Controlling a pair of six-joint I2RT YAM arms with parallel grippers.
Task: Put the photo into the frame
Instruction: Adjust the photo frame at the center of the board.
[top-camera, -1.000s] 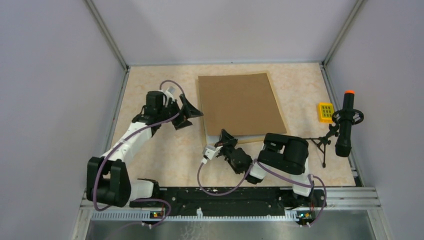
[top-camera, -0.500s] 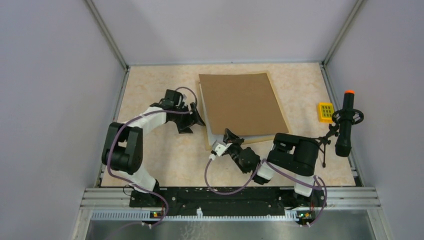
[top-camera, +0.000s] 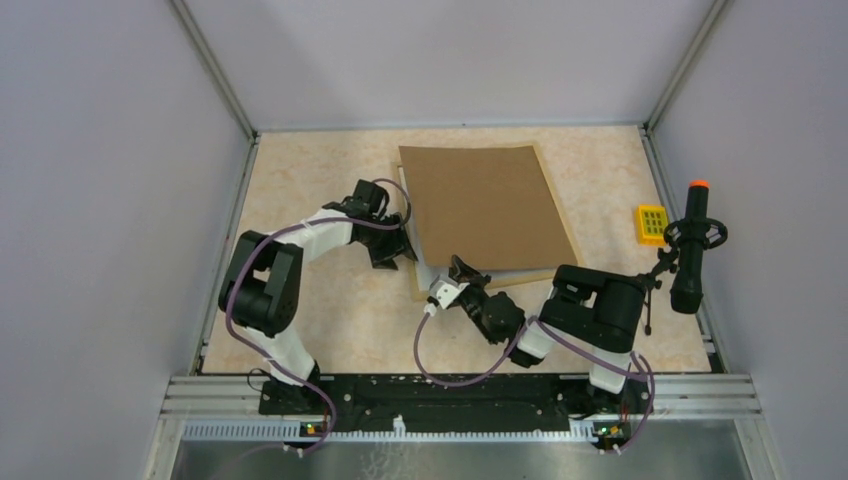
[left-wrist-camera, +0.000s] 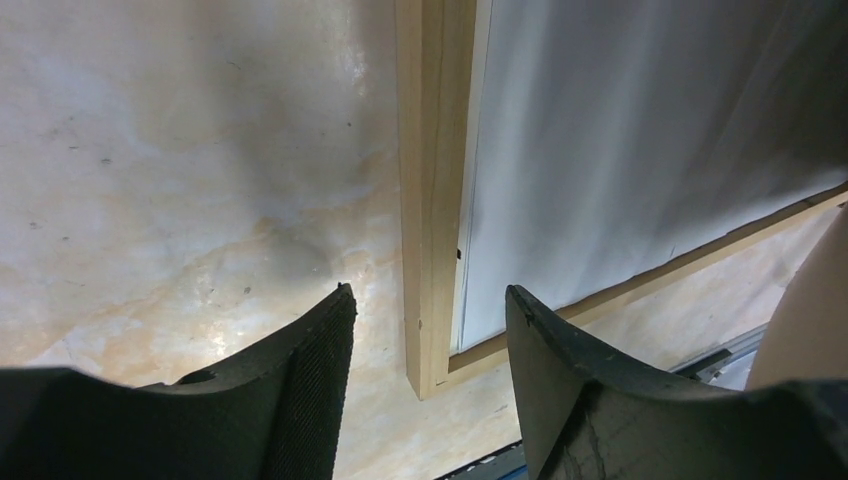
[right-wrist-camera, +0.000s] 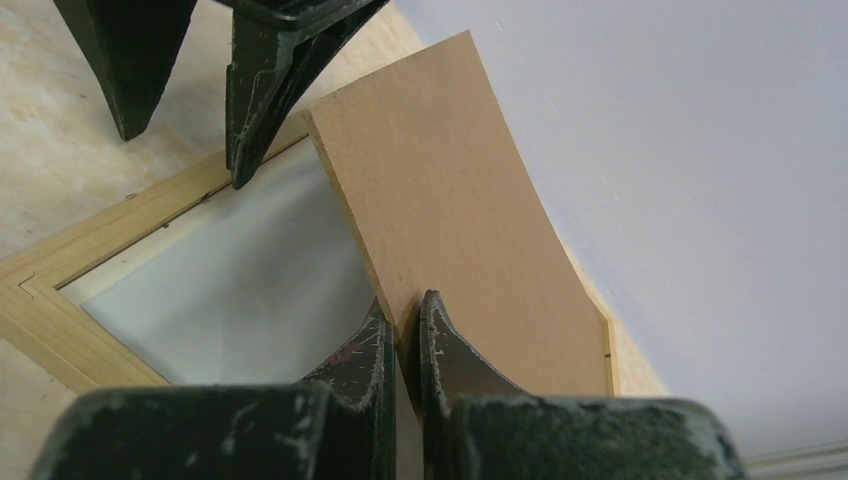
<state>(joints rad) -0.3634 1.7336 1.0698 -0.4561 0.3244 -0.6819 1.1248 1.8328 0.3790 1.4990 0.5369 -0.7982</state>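
Observation:
The light wood frame (top-camera: 417, 277) lies mid-table under a brown backing board (top-camera: 485, 205). My right gripper (top-camera: 463, 272) is shut on the board's near edge (right-wrist-camera: 450, 200) and holds that edge tilted up off the frame (right-wrist-camera: 60, 290). Under the board a white sheet (right-wrist-camera: 240, 280) fills the frame. My left gripper (top-camera: 395, 250) is open at the frame's left rail near its front corner (left-wrist-camera: 430, 300). Its fingertips (left-wrist-camera: 335, 320) stand on either side of the rail without touching it. The photo's printed side is not in view.
A small yellow block (top-camera: 652, 222) lies at the right edge. A black tripod holding an orange-tipped tool (top-camera: 692, 245) stands beside it. Metal wall posts bound the table at the back and sides.
My left arm has come down to the frame's left rail and its jaws have narrowed. My right gripper has shifted slightly right, still holding the board.

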